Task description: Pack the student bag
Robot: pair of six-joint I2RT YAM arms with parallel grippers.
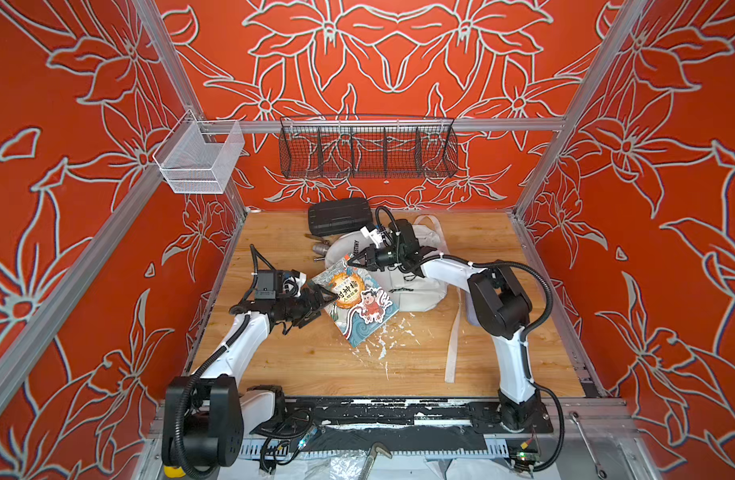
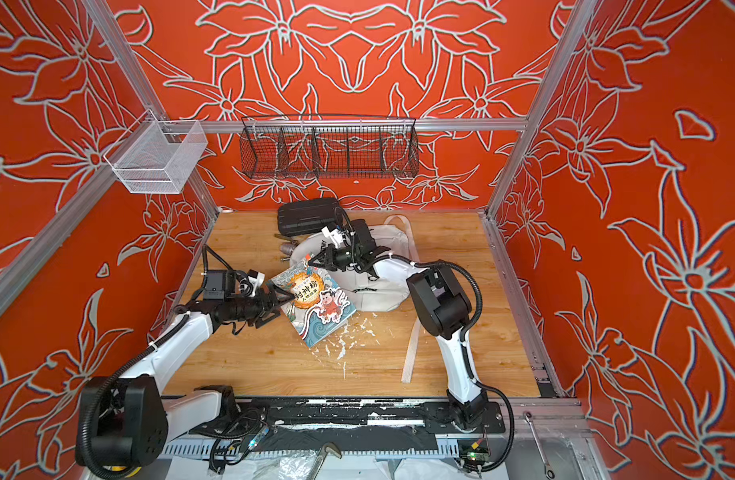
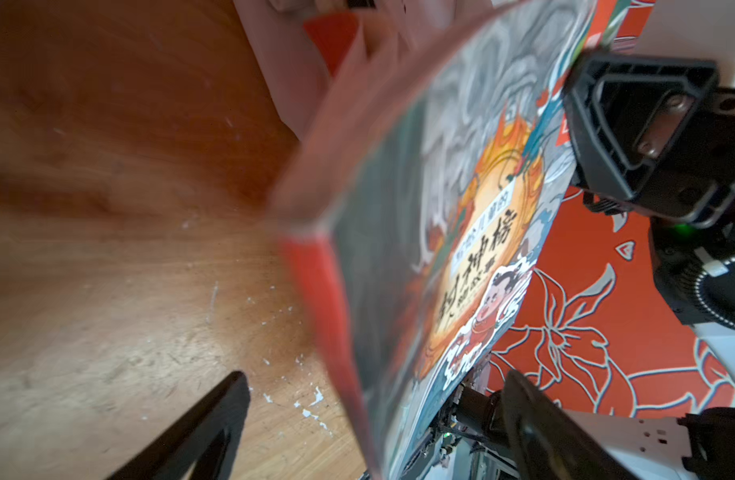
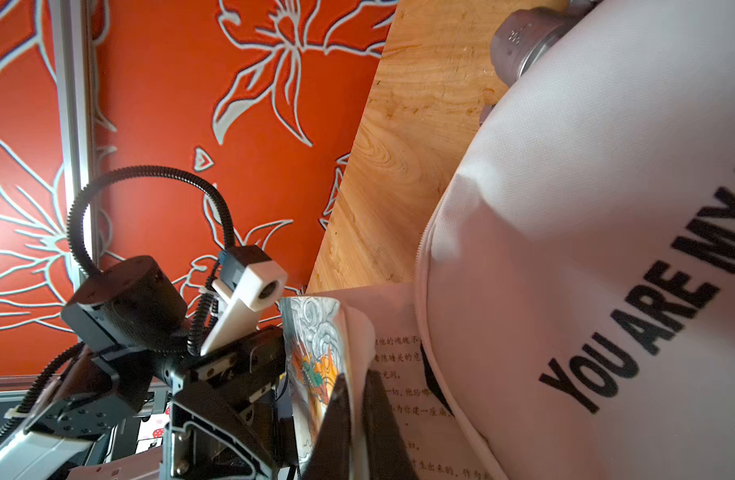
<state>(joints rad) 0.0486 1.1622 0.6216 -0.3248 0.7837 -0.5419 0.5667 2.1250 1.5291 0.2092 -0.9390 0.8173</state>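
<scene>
On the L wall a white wire basket point(image 1: 199, 160) hung from the frame rail, w/ a long black wire basket point(image 1: 367, 151) on the back rail. Below, the L gripper point(image 1: 324, 307) reached in from the left w/ its jaws spread wide. In the L wrist view the two fingers point(image 3: 203, 428) stood well apart on either side of the picture book point(image 3: 461, 249), and neither looked pressed on it. The book point(image 1: 357, 303) sat mid-table, tilted, w/ its near corner down by white flecks on the wood table point(image 1: 299, 361) and its far corner up at the R gripper point(image 1: 350, 262). That gripper was pinched tight on the book's far edge; the R wrist view showed its fingers point(image 4: 378, 415) closed w/ the cover on one side and a printed page on the other. The white backpack point(image 1: 415, 291) lay flat behind and to the right of the book, under the R arm, its edge touching the page. The book was outside the bag. A black ribbed case point(image 1: 338, 216) and a grey metal piece point(image 1: 320, 249) sat at the bag's back-left. One long strap point(image 1: 453, 340) trailed toward the front.
</scene>
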